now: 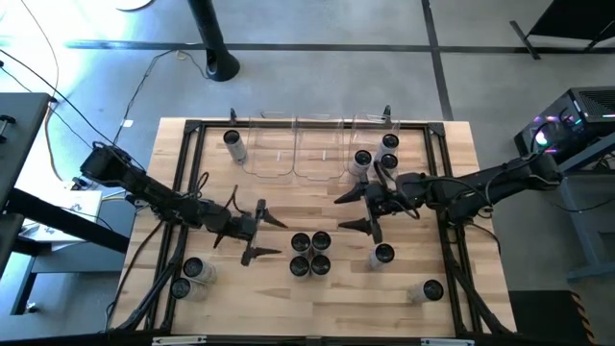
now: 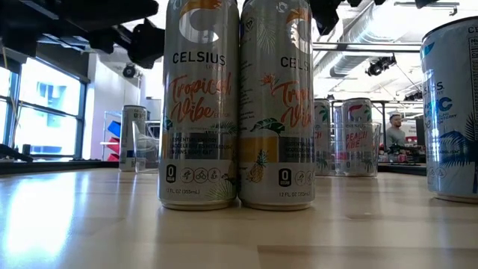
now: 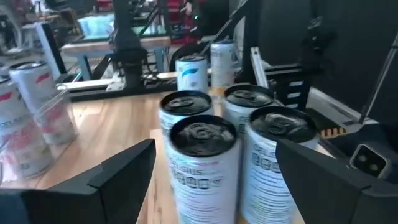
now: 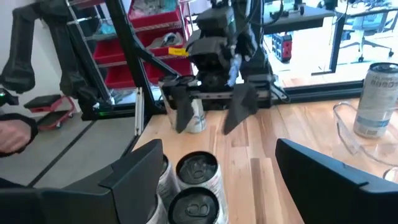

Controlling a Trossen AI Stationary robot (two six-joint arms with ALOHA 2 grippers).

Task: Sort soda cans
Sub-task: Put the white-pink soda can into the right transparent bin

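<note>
Four soda cans (image 1: pixel 310 254) stand upright in a tight cluster on the table's middle; the low view shows two of them (image 2: pixel 237 104) up close, silver-white with printed sides. My left gripper (image 1: pixel 266 235) is open just left of the cluster, fingers pointing at it; its wrist view shows the cluster (image 3: pixel 227 137) ahead of the gripper (image 3: pixel 214 146). My right gripper (image 1: pixel 353 212) is open just right of and beyond the cluster, with two dark can tops (image 4: pixel 198 186) below its gripper (image 4: pixel 217 152). Neither touches a can.
Three clear bins (image 1: pixel 298 144) stand along the far edge; the right one holds three cans (image 1: pixel 377 154). Single cans stand at far left, right of the cluster (image 1: pixel 382 255) and near right (image 1: pixel 430 290), and two at near left. A dark frame (image 1: pixel 192 130) borders the table.
</note>
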